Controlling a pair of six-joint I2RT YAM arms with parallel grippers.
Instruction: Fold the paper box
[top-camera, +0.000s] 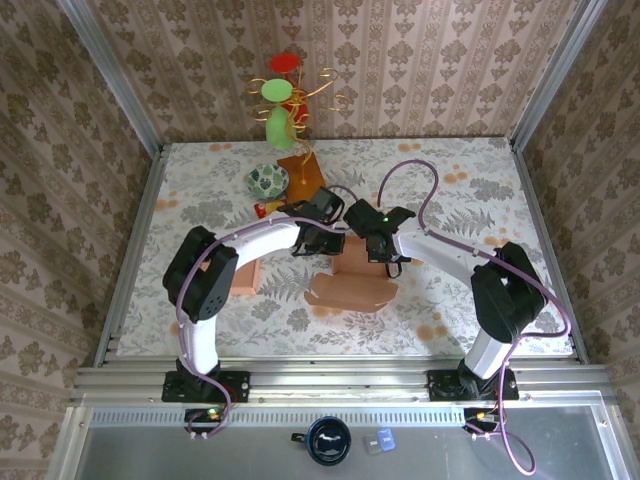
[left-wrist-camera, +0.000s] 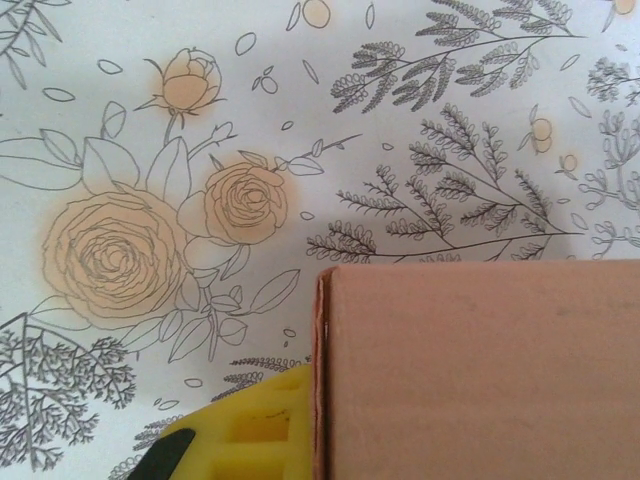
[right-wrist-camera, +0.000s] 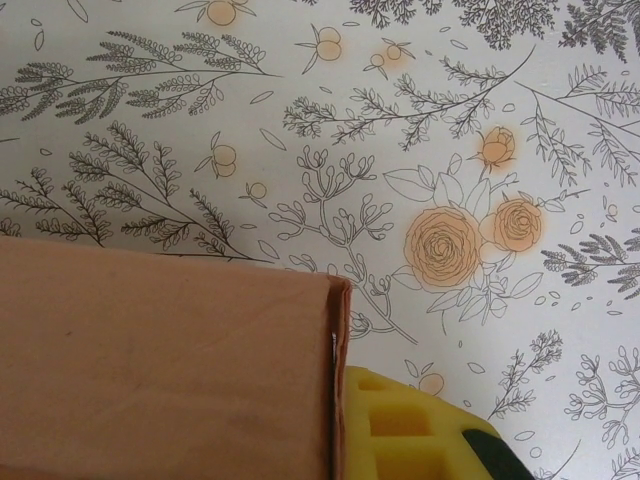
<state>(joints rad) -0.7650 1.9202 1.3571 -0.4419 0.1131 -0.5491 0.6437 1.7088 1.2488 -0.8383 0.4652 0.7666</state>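
Top cam: paper box (top-camera: 352, 285) sits on the table (top-camera: 450, 190) directly under both end effectors, with a scalloped flap lying flat on the side toward the arm bases. Left end effector (top-camera: 322, 238) and right end effector (top-camera: 384, 254) come at its far part from opposite sides, nearly meeting. Beyond the left end effector are a brown block (top-camera: 305, 175), a patterned bowl (top-camera: 267, 180) and a green-and-red ornament (top-camera: 283, 100). A flat card sheet (top-camera: 246, 275) lies under the left arm. A dark mug (top-camera: 328, 441) sits off the table, well behind the bases.

Left wrist cam: a box panel (left-wrist-camera: 480, 370) fills the lower right. One yellow finger (left-wrist-camera: 250, 435) is right against its left edge. The 2nd finger is hidden, so I can't tell if the grip is closed.

Right wrist cam: mirror layout. The box panel (right-wrist-camera: 160, 370) is lower left, w/ a yellow finger (right-wrist-camera: 410, 430) against its right edge. Probably touching, but the grip state can't be told here either.
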